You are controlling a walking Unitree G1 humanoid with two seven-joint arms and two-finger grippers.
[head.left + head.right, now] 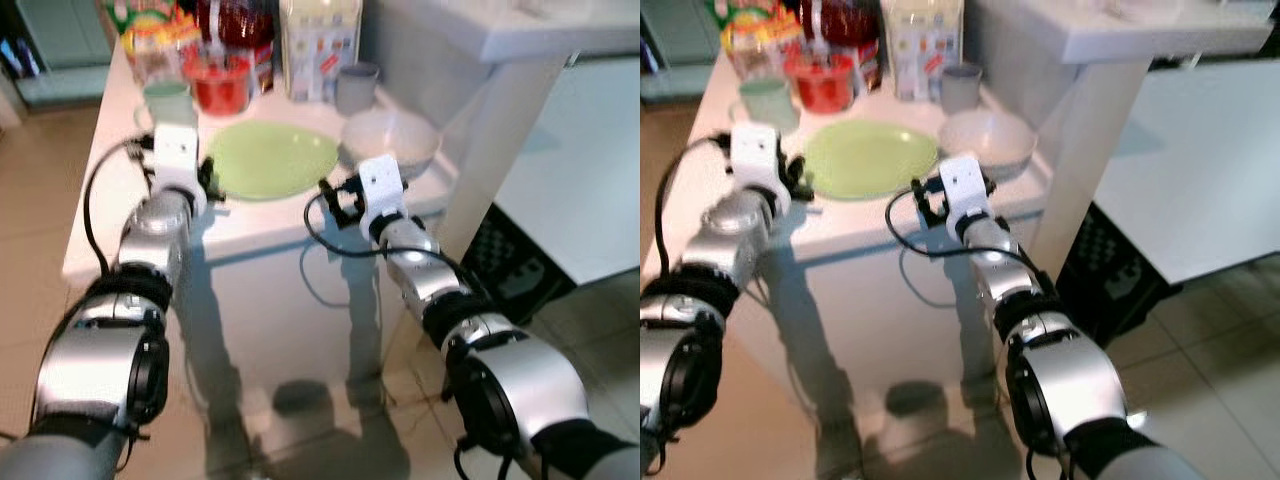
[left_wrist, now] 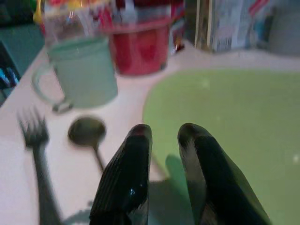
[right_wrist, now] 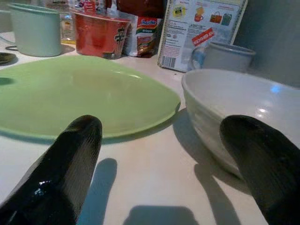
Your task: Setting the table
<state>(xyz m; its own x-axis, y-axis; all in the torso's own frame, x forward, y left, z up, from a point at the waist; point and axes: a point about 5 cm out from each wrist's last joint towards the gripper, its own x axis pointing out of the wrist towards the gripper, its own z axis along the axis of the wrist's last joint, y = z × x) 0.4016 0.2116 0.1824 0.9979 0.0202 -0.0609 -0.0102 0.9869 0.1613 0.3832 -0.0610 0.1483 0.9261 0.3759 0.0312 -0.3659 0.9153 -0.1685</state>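
- Left eye view: the left gripper (image 1: pixel 205 180) is at the left rim of the green plate (image 1: pixel 275 158), and the right gripper (image 1: pixel 338 200) is at the table's (image 1: pixel 250 222) front edge, just before the white bowl (image 1: pixel 392 140). The plate lies flat in the middle of the table, and the bowl touches or nearly touches its right rim.
- Right eye view: behind the plate stand a pale green mug (image 1: pixel 768 100), a red cup (image 1: pixel 824 82), a carton (image 1: pixel 923 40) and a grey cup (image 1: pixel 960 86), all near each other. I judge that a wide push could knock one over.
- Left wrist view: the jaws are almost closed and hold nothing, with the plate rim just beyond the tips. A spoon (image 2: pixel 89 136) and a fork (image 2: pixel 36 140) lie beside them. A sideways sweep may scatter this cutlery.
- Right wrist view: the jaws are wide open and empty, the bowl near one finger and the plate ahead of the other. The bowl looks smooth and glossy, so it may slip, or slide against the plate.
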